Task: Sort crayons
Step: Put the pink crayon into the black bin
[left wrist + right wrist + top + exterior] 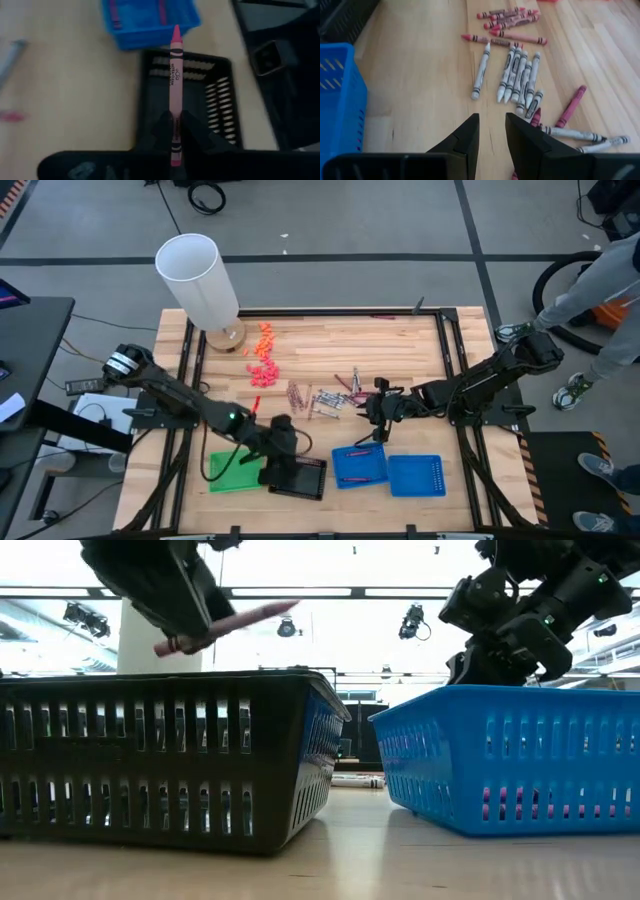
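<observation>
My left gripper (278, 442) hangs over the black tray (298, 477) near the table's front edge, shut on a pink crayon (175, 80). In the low view the crayon (240, 618) shows above the black tray's rim (170, 680). Loose crayons (517, 75), silver-grey, pinkish and maroon, lie flat on the wood at mid table (320, 398). My right gripper (492, 127) stands open just right of that pile (378, 408), with nothing between its fingers. A blue tray (360, 465) holding a few crayons sits beside the black one. My left gripper pinches the pink crayon between its two fingers at the rear part of the paper wrap (175, 112). The crayon lies across the fingers; its tip (176, 31) sticks out ahead and its flat end (165, 645) behind. It is lifted clear, slightly tilted, above the black tray.
A green tray (232, 472) lies left of the black one and a second blue tray (416, 475) at the front right. A white cylinder (200, 280) and chunky orange pieces (262, 345) stand at the far left. A person (610, 290) stands beyond the right edge.
</observation>
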Tool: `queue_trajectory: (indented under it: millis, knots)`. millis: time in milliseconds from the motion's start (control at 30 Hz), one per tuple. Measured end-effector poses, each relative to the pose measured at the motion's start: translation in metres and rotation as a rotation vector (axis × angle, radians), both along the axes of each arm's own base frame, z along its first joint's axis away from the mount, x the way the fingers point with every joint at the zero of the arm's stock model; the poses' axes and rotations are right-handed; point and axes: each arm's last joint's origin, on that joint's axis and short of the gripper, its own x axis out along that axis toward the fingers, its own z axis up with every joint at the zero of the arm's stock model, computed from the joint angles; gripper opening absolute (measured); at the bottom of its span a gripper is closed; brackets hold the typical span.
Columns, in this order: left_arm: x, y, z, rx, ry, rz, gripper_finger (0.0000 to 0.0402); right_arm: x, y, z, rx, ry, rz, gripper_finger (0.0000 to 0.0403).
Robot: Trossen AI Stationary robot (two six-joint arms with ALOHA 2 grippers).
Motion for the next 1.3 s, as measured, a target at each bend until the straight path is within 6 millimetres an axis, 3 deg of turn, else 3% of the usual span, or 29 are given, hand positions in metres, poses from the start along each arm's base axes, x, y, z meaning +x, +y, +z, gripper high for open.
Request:
queue_trajectory:
  millis: [300, 500, 667, 967, 1300]
  knots:
    - [0.004, -0.018, -0.036, 0.057, 0.094, -0.057, 0.0027, 0.000, 0.000, 0.003, 0.023, -0.019, -0.015, 0.0105]
    - [0.005, -0.016, -0.031, 0.027, 0.076, -0.017, 0.0098, -0.001, 0.000, 0.003, 0.042, -0.018, -0.009, 0.0105]
    - [0.010, -0.009, -0.010, -0.004, 0.046, 0.017, 0.0137, 0.000, 0.000, 0.004, 0.043, -0.022, -0.008, 0.0105]
    - [0.025, 0.036, -0.009, 0.242, 0.000, 0.381, 0.0141, 0.003, 0.001, 0.008, 0.038, -0.073, -0.011, 0.0105]
    - [0.033, 0.082, -0.019, 0.155, 0.034, 0.687, 0.0142, 0.003, 0.000, 0.008, 0.021, -0.081, -0.025, 0.0105]
